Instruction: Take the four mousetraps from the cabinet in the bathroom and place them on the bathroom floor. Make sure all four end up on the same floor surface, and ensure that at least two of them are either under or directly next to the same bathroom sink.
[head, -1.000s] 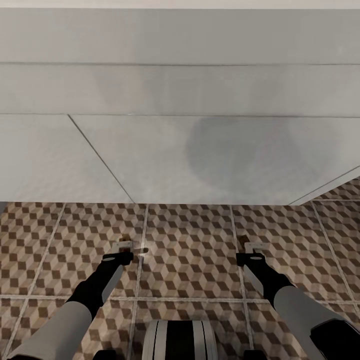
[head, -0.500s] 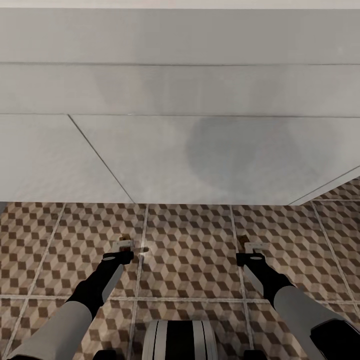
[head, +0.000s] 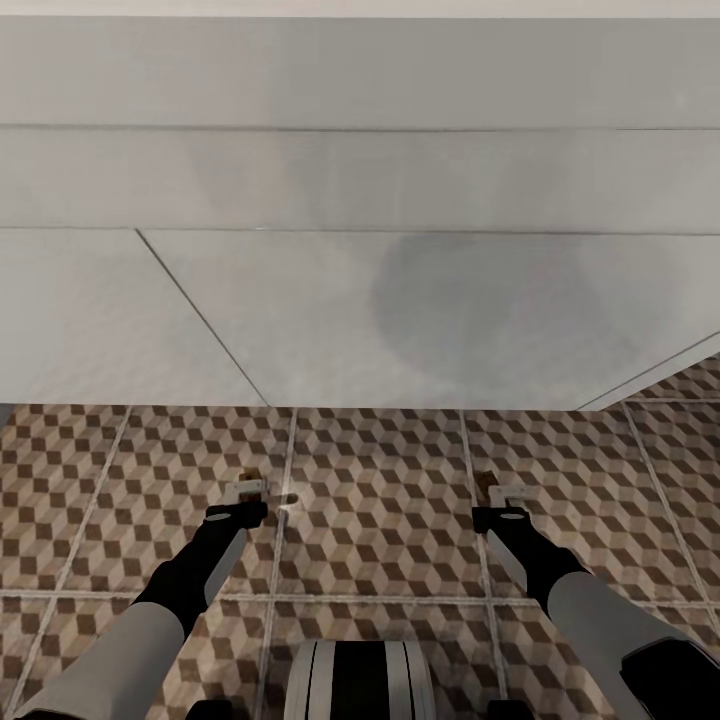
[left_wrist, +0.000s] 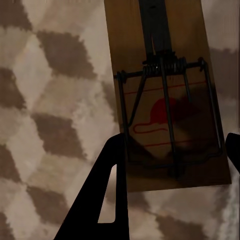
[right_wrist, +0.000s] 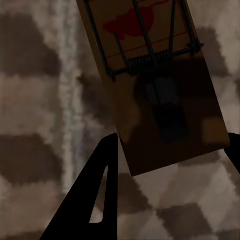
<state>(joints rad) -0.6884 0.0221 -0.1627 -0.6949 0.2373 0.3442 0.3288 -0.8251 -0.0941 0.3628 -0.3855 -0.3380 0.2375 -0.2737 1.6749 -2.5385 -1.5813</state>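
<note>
Each gripper carries a mousetrap low over the bathroom floor (head: 380, 480) with its brown, beige and white cube tiles. My left gripper (head: 252, 492) (left_wrist: 175, 142) is shut on a wooden mousetrap (left_wrist: 165, 110) with a black spring bar and a red mouse print; a brown tip of that mousetrap (head: 250, 477) pokes out ahead of the fingers. My right gripper (head: 497, 492) (right_wrist: 172, 142) is shut on a second mousetrap (right_wrist: 150, 85) (head: 484, 482). A cabinet is in view. No sink basin is in view.
A large white flat-panelled body (head: 360, 300) with thin seams rises just ahead of both grippers and meets the floor along a straight edge. Whether it belongs to the sink's unit I cannot tell. Tiled floor continues to the right (head: 680, 390). My base (head: 360, 680) is at the bottom.
</note>
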